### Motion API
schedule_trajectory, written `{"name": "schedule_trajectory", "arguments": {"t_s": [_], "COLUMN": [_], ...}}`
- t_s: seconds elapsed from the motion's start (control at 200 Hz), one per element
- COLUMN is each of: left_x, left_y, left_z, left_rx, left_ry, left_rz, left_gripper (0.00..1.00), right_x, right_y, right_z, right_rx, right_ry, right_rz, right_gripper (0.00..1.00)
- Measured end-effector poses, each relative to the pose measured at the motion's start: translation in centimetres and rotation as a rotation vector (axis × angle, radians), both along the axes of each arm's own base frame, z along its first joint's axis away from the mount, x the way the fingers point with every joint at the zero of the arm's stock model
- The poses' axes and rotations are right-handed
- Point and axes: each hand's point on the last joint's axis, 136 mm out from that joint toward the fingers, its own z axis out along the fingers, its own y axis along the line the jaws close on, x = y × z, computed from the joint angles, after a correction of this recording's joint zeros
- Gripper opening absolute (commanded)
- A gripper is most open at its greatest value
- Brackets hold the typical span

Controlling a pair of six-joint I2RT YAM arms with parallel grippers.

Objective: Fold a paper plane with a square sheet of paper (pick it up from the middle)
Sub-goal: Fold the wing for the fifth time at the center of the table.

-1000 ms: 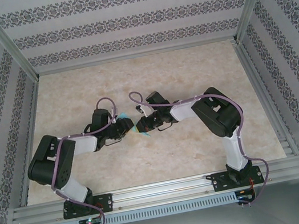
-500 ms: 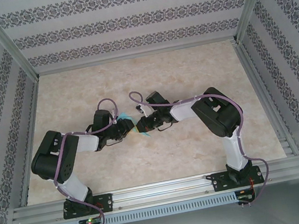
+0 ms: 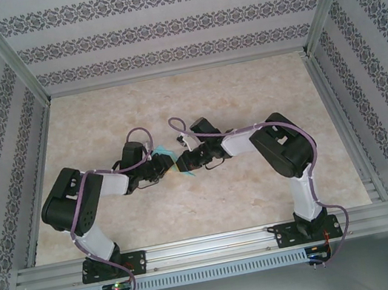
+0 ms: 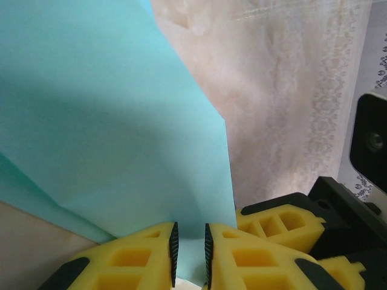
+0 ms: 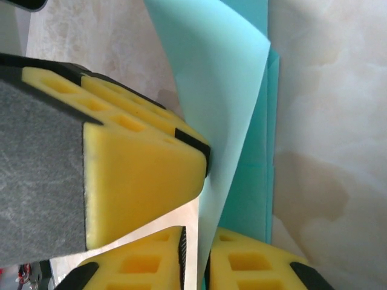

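Note:
The turquoise square sheet of paper is partly folded and stands up between my two grippers at the table's middle. In the left wrist view the paper faces the camera. My left gripper has its yellow fingers a narrow gap apart, tips against the sheet, and paper shows through the gap. In the right wrist view a thin edge of the paper runs down between the pads of my right gripper. These pads stand slightly apart, with a gap beside the sheet. The left gripper's fingertip touches the paper from the left. No finished paper plane is in view.
The marbled tabletop is bounded by aluminium rails at the near edge and patterned walls on three sides. Both arms reach inward, and purple cables loop above the wrists.
My right gripper's jaws have parted from shut, loosening on the paper edge. The left arm's elbow has shifted slightly to the right. The paper stays between the grippers.

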Motion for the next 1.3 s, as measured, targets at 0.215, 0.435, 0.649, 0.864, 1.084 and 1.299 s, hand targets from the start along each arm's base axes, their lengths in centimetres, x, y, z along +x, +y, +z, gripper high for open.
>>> {"name": "schedule_trajectory", "arguments": {"t_s": [0.215, 0.435, 0.649, 0.864, 1.084, 1.299], "left_x": [0.1, 0.1, 0.1, 0.2, 0.3, 0.3], "left_y": [-0.1, -0.1, -0.1, 0.0, 0.0, 0.1], "left_z": [-0.1, -0.1, -0.2, -0.4, -0.6, -1.0], "left_rx": [0.0, 0.0, 0.003, 0.012, 0.03, 0.059], "left_ry": [0.012, 0.018, 0.026, 0.049, 0.087, 0.143], "left_rz": [0.003, 0.006, 0.006, 0.007, 0.01, 0.017], "left_gripper": [0.23, 0.23, 0.22, 0.19, 0.16, 0.13], "right_x": [-0.3, -0.8, -0.8, -0.7, -0.7, -0.8], "right_y": [-0.8, -1.5, -1.8, -2.0, -2.1, -2.6], "right_z": [0.2, -0.3, -0.5, -0.9, -0.7, -0.1], "right_rx": [-0.017, -0.04, -0.05, -0.037, -0.017, -0.032], "right_ry": [0.027, 0.041, 0.052, 0.082, 0.11, 0.122], "right_rz": [-0.006, 0.001, -0.003, -0.002, -0.003, -0.005], "right_gripper": [0.21, 0.16, 0.08, 0.06, 0.16, 0.22]}}
